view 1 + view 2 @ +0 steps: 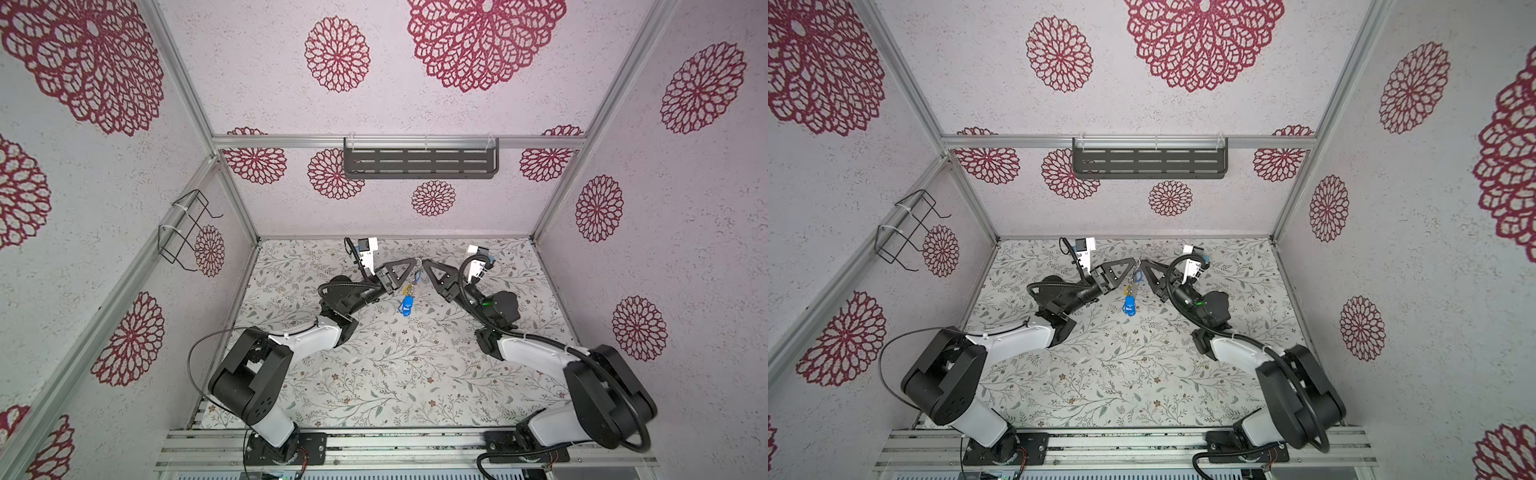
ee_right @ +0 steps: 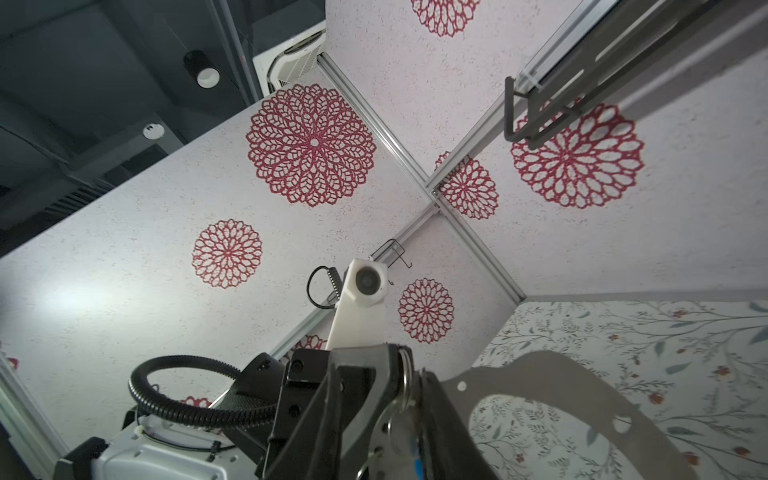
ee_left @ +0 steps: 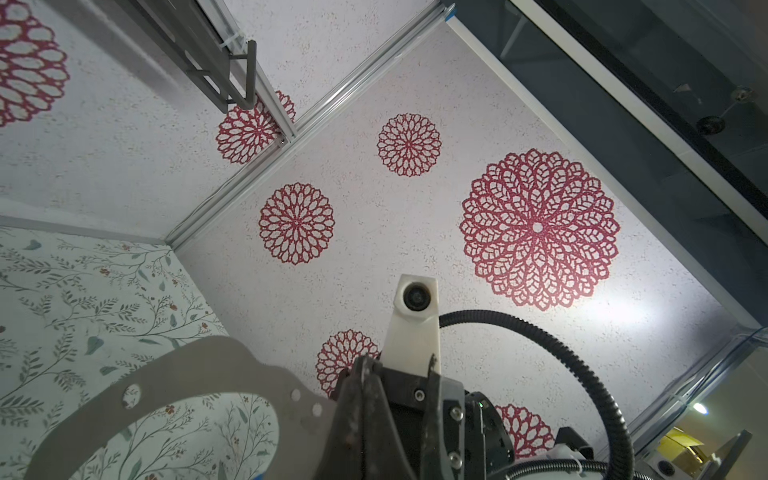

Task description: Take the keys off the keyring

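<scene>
Both grippers meet tip to tip above the back middle of the table in both top views. My left gripper is shut on the rim of the keyring, a thin metal ring. My right gripper faces it with its jaws a little apart. The keys hang below the tips in a bunch with blue tags and one yellow tag. In the top views the ring is small and hard to make out.
The table has a floral cover. A black slotted shelf hangs on the back wall. A black wire rack hangs on the left wall. An aluminium rail carries both arm bases at the front edge.
</scene>
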Motion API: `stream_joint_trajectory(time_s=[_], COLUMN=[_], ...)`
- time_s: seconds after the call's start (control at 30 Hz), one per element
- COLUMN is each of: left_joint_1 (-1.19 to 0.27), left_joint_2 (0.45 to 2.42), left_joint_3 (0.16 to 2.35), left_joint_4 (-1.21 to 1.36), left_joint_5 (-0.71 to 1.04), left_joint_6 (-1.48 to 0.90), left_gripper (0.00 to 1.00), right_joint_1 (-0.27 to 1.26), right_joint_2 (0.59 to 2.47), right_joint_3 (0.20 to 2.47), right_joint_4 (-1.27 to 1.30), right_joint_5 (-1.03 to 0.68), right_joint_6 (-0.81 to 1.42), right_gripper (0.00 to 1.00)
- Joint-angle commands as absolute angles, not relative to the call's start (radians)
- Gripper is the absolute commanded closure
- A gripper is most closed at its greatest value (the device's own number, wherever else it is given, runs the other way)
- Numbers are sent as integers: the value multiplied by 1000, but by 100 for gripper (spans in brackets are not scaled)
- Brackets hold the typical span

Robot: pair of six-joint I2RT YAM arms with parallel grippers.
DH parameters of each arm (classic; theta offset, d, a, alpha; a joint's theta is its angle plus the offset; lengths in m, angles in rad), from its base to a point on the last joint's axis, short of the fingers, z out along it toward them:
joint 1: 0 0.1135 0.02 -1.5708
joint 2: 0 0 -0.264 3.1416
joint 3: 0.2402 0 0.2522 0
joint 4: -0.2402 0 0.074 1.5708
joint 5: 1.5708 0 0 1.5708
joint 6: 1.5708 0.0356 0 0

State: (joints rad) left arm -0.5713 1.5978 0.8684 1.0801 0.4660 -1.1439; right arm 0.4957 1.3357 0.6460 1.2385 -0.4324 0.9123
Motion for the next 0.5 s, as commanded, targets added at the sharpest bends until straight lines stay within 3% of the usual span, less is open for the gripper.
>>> stream_joint_trajectory(time_s=[0.0,0.23,0.47], left_joint_1=[-559,-541,-538], left_joint_2=[1535,1552,1582], left_joint_3=[909,944,960], left_joint_4=[991,1005,1033], left_joint_5=[513,600,634], left_joint_6=[-1094,-1137,-1169], left_gripper=[100,100,100], right_joint_1=[482,483,486], right_joint_2=[1169,1098,1164], right_joint_3=[662,688,695], right_joint_4=[880,556,650], right_joint_5=[-425,-401,-535], right_joint_6=[588,268,317], right_gripper=[62,62,54])
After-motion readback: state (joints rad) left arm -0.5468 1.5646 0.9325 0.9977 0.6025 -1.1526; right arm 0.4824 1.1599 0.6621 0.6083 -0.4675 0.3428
